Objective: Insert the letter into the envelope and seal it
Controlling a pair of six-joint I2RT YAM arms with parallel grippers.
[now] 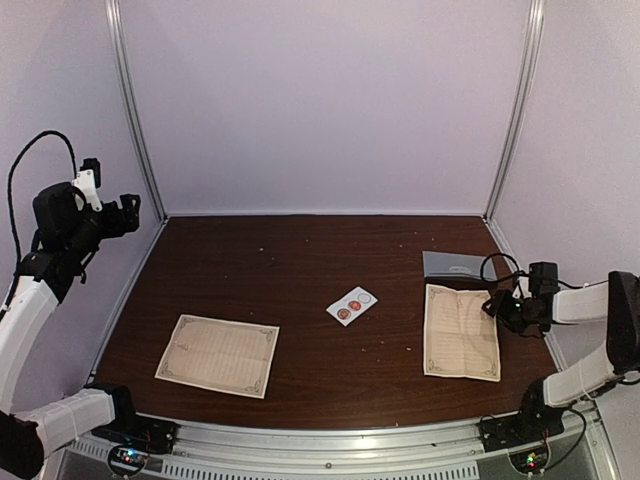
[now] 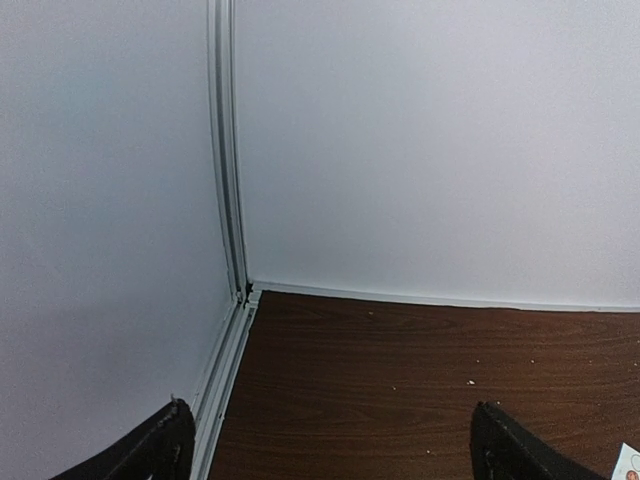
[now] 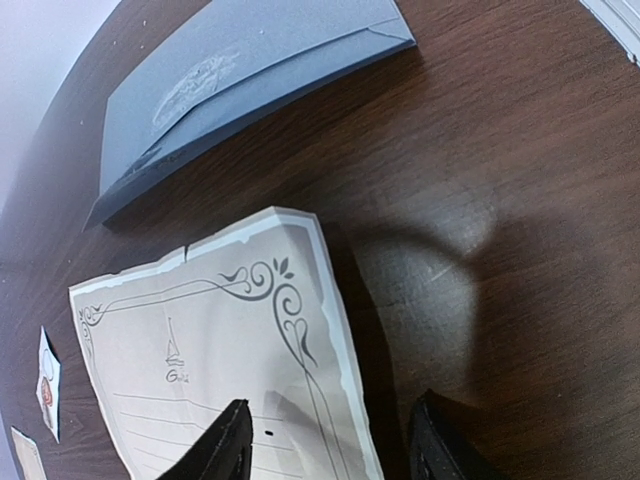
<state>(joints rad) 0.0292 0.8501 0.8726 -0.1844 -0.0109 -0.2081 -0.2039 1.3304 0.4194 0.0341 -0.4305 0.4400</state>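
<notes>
A cream letter (image 1: 460,332) with an ornate border lies flat at the right of the table. The grey-blue envelope (image 1: 457,265) lies just behind it. My right gripper (image 1: 497,305) is low at the letter's right edge. In the right wrist view the letter's (image 3: 200,340) raised edge passes between the gripper's (image 3: 330,450) open jaws, one finger (image 3: 228,445) over the paper and the other over bare wood. The envelope (image 3: 240,80) lies beyond. My left gripper (image 1: 130,212) is held high at the far left, and in its own view it (image 2: 335,450) is open and empty.
A second cream sheet (image 1: 218,354) lies at the front left. A small white card with red stickers (image 1: 352,305) sits mid-table. White walls and metal posts (image 1: 135,110) enclose the table on three sides.
</notes>
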